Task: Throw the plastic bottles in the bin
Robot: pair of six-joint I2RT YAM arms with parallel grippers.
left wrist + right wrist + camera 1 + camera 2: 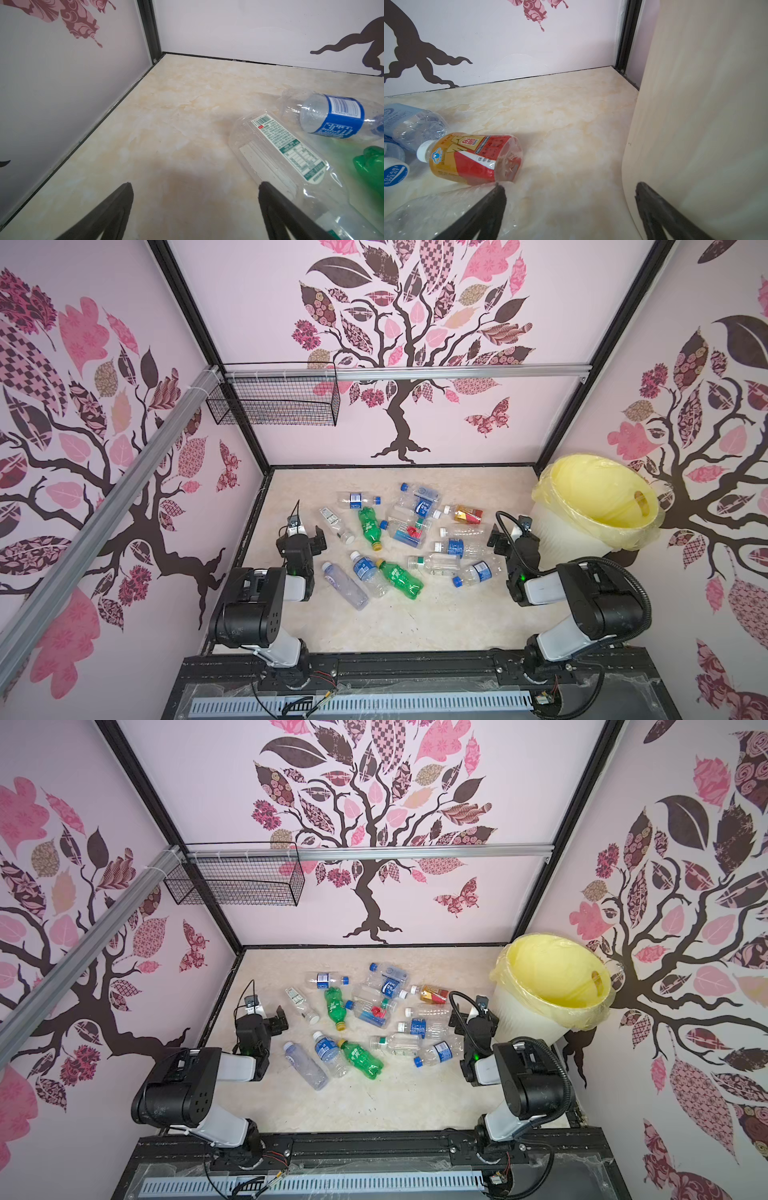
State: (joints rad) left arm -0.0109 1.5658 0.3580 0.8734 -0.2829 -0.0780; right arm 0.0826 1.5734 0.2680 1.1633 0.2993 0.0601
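Observation:
Several plastic bottles lie scattered on the marbled tabletop in both top views. They include two green ones (pixel 370 526) (pixel 401 578), a red-gold labelled one (pixel 467 514) (pixel 473 158) and clear blue-labelled ones (pixel 365 568). The bin (pixel 552 489) (pixel 511 965), white with a yellow bag, stands at the back right. My left gripper (pixel 301 536) (pixel 196 184) is open just left of a clear green-labelled bottle (pixel 286 153), over bare table. My right gripper (pixel 510 533) (pixel 570 185) is open and empty between the red-gold bottle and the bin's wall (pixel 706 124).
A black wire mesh basket (pixel 276 404) hangs from the aluminium rail on the back wall, high at the left. Patterned walls close in the table on three sides. A black rail (pixel 415 664) carrying both arm bases runs along the front edge.

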